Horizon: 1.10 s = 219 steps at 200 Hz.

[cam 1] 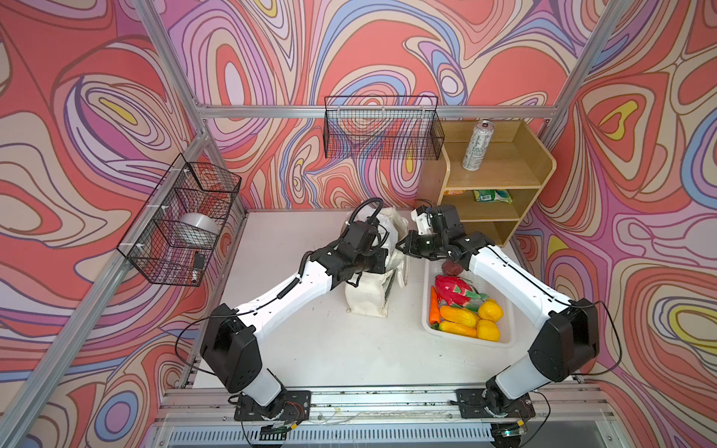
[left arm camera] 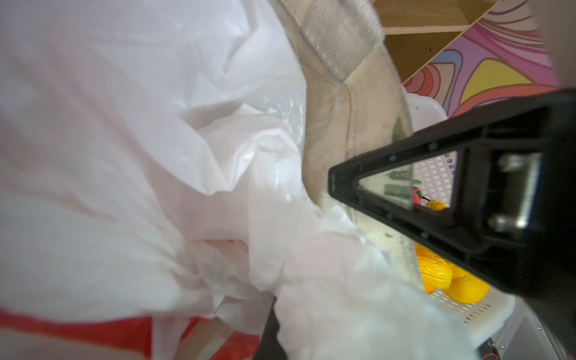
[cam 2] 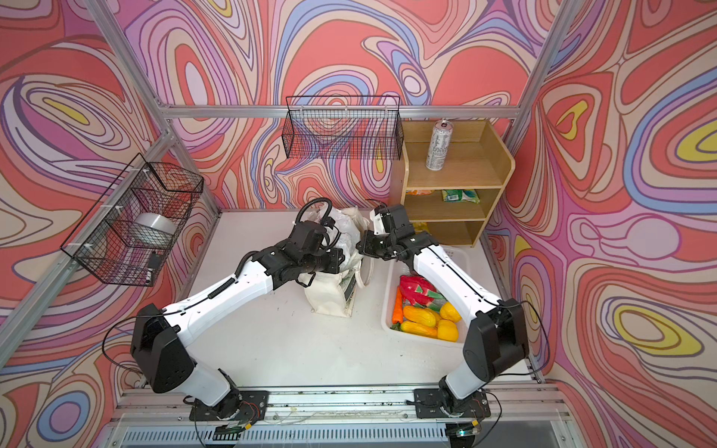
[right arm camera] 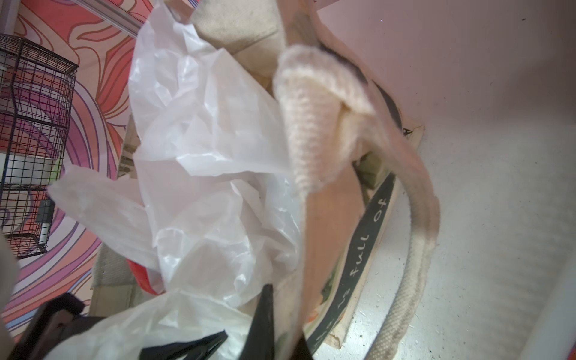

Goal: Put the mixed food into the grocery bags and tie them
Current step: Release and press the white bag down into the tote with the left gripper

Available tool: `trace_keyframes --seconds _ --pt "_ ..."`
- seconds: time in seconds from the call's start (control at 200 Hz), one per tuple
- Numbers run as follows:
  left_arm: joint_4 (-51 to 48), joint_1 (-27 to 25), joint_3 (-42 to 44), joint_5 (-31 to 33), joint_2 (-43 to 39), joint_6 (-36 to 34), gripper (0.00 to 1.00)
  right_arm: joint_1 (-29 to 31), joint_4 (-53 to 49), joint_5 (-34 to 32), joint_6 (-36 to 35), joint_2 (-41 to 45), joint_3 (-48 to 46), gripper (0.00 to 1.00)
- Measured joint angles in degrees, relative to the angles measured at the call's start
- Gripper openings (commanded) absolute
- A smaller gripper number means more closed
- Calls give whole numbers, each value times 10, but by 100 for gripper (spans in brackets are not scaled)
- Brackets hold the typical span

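Note:
The cream canvas tote [cam 1: 366, 298] stands mid-table with the white plastic bag [cam 2: 343, 227] bunched in its mouth. My left gripper [cam 1: 382, 258] is over the tote, shut on a fold of the plastic bag [left arm camera: 187, 156]; only a dark sliver of its fingers shows in the left wrist view. From the right, my right gripper [cam 1: 401, 245] is shut on the tote's rim [right arm camera: 314, 218]. Toy produce lies in the white perforated basket [cam 1: 510, 329]: a pink dragon fruit [cam 1: 452, 289], a carrot [cam 1: 433, 308] and yellow vegetables [cam 1: 489, 310]. A silver can [cam 1: 476, 145] stands on the shelf.
The wooden shelf unit [cam 1: 535, 163] stands at the back right, with a green snack packet [cam 1: 492, 196] on its middle level. A black wire basket [cam 1: 382, 128] hangs on the back wall. Another wire basket [cam 1: 182, 221] on the left wall holds a tape roll [cam 1: 198, 229].

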State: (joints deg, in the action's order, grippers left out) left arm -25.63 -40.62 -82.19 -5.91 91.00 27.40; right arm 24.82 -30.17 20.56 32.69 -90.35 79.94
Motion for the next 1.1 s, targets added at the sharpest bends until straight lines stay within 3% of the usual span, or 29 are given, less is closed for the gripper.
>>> trace_keyframes --seconds 0.185,0.476,0.676,0.781,0.881,1.097 --pt "-16 19 -75 -43 62 10 0 0 2 -3 3 3 -5 0" --pt "8 31 -5 -99 140 48 0 -2 -1 -2 7 7 -11 0" --pt "6 31 -16 -105 141 41 0 -1 -3 -2 8 11 -13 0" --pt "-21 31 -56 -98 141 17 30 -2 -1 -2 8 11 -13 0" --pt "-33 31 -91 -86 129 -4 48 -3 -1 -4 8 11 -13 0" --pt "-37 35 -106 -63 40 -39 64 -3 -1 -5 5 11 -13 0"
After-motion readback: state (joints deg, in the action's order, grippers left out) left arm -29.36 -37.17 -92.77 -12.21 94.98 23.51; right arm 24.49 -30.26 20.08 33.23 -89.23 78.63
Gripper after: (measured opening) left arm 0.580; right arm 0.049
